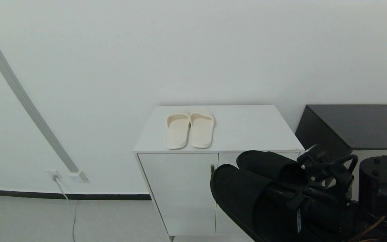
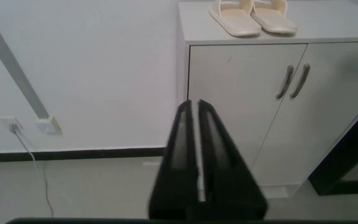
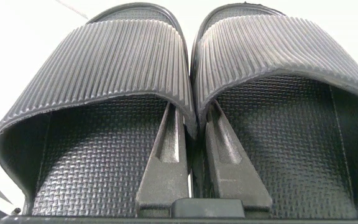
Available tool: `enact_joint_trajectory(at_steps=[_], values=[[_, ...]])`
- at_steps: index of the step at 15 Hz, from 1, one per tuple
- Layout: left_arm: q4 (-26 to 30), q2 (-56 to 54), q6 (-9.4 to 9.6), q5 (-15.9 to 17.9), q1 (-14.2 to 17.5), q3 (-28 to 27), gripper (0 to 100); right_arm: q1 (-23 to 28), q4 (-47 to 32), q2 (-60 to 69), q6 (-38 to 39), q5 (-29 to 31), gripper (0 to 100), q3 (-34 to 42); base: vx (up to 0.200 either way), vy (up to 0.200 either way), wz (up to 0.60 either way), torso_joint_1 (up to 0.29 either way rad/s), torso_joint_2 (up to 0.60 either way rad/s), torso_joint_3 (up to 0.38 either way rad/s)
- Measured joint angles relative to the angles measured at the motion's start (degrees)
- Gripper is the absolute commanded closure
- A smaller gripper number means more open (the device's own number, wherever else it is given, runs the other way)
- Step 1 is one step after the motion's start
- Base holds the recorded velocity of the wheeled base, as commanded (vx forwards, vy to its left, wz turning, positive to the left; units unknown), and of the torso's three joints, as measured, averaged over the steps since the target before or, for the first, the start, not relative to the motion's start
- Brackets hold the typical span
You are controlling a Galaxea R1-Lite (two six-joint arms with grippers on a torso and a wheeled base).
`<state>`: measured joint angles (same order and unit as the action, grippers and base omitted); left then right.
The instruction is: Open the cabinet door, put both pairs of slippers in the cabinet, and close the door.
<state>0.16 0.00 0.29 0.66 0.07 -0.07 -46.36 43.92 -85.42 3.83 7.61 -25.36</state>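
A white cabinet stands against the wall with both doors closed; its two handles meet at the middle. A cream pair of slippers lies side by side on its top, also visible in the left wrist view. My right gripper holds a black pair of slippers in the air in front of the right door. Its fingers pinch the two inner side walls of the slippers together. My left gripper is shut and empty, off the cabinet's left front.
A dark table stands right of the cabinet, close to its side. A wall socket with a cable and a slanted conduit are on the wall at left. Open floor lies left of the cabinet.
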Motion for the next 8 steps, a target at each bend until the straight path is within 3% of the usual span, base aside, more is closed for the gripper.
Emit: enact_joint_trajectory(at_steps=[8], values=[[0.02,0.00,0.04,-0.01,0.00,-0.02,0,-0.09,-0.05,-0.16,0.00,0.02,100,0.09,0.000,0.000,0.00,-0.170,0.39,0.221]])
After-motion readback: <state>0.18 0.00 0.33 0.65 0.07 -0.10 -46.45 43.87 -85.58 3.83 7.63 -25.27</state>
